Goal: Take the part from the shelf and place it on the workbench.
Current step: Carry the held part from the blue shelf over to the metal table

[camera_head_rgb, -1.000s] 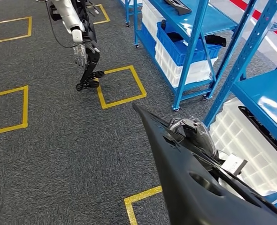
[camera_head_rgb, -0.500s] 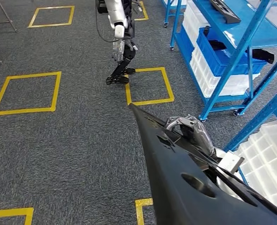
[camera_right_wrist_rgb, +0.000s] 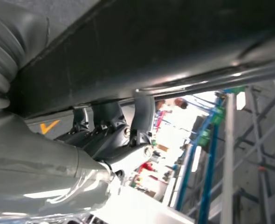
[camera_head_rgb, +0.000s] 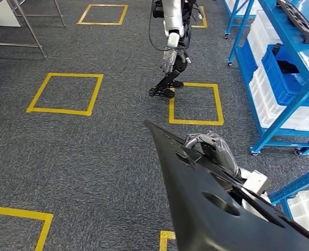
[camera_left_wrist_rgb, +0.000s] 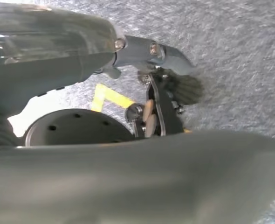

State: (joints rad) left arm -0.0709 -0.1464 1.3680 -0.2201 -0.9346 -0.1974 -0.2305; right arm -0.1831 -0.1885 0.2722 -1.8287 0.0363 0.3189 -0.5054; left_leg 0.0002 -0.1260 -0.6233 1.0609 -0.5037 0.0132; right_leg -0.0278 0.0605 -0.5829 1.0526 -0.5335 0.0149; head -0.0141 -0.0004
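- Black part (camera_head_rgb: 208, 209) is riding in my right hand (camera_head_rgb: 214, 149), whose fingers (camera_head_rgb: 196, 139) are curling over its upper edge.
- It is hanging left of the blue shelf (camera_head_rgb: 287, 63), above grey carpet (camera_head_rgb: 86, 157).
- My left hand (camera_left_wrist_rgb: 93, 56): grip I cannot tell.

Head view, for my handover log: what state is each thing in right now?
Black part: held up off the floor, carried.
Right hand: fingers curled over the part's edge, gripping it.
Other robot: standing, its hand hanging with nothing in it.
Blue shelf: holding crates.
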